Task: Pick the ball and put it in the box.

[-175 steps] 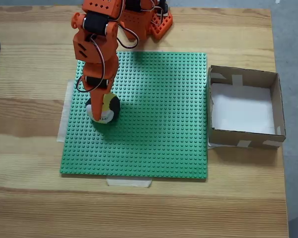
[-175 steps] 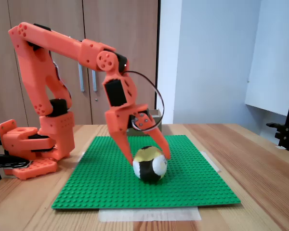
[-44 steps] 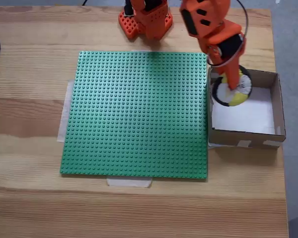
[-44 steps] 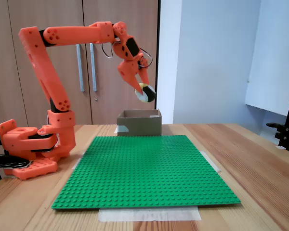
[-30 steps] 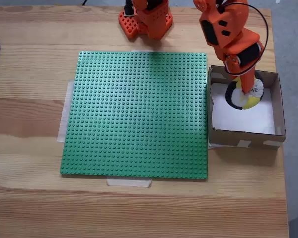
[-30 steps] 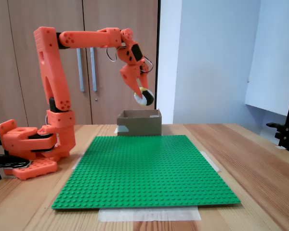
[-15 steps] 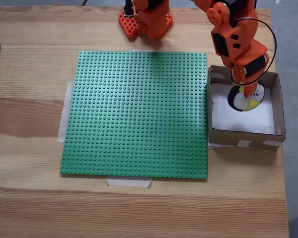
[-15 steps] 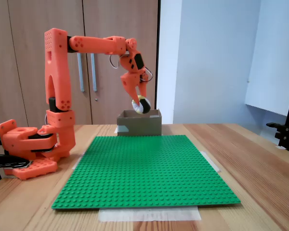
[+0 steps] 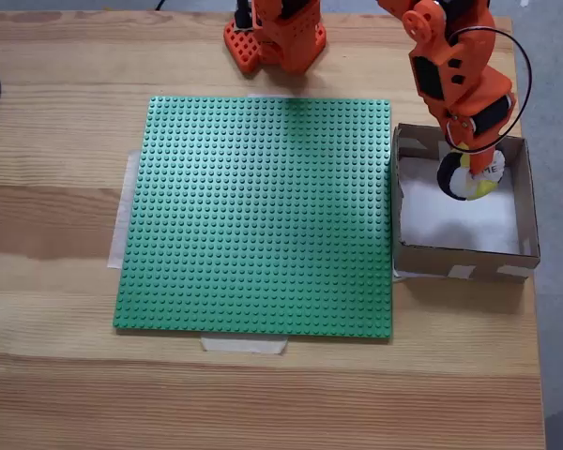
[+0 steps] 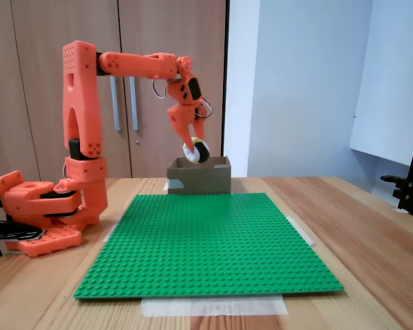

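A: How did the small round ball of yellow, black and white patches (image 9: 467,177) look to handle at that moment?

B: I judged it light and soft, because the two orange fingers of the hand (image 9: 475,174) carried it with no visible sag of the arm. The hand was pinching the ball across its middle, one finger on each side, and this seemed the good place to hold: a round, yielding thing can slip out if it is taken near the top.

A: And where was the ball?

B: It hung between the fingers, over the shallow square brown cardboard box with the white floor (image 9: 524,192). In the side fixed view the ball (image 10: 196,150) was almost wholly above the box rim (image 10: 199,176); it did not touch the floor.

A: Was something in the way?

B: Very little. Around the hand stood only the low walls, the far one close behind it. The green studded baseplate (image 9: 263,211) lay beside the hand, outside the box, on the wooden worktop (image 9: 56,122). A black cable loop (image 9: 516,89) hung above the hand, clear of the walls.
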{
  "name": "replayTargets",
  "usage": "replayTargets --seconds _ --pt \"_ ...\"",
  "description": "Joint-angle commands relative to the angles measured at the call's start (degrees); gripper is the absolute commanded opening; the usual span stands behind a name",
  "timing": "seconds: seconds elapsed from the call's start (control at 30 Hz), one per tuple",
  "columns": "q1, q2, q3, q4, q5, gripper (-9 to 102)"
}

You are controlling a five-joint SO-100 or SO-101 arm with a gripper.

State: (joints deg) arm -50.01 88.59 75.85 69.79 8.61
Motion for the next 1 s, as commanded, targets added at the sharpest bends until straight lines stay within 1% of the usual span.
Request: replayTargets --seconds 0.0,0.07,0.3,0.47,0.83,0.97 --pt "0.1 1.8 -0.5 0.4 0.4 17" --pt "0.4 1.8 -0.5 0.6 0.3 20" --pt "1.8 3.6 -0.5 0.8 -0.4 25" --pt "3.6 8.6 3.8 -2.6 -1.9 28" --pt "7.6 24.1 16.8 -9.3 -3.9 27" --pt "10.3 30.7 22.3 -11.3 -5.3 24"
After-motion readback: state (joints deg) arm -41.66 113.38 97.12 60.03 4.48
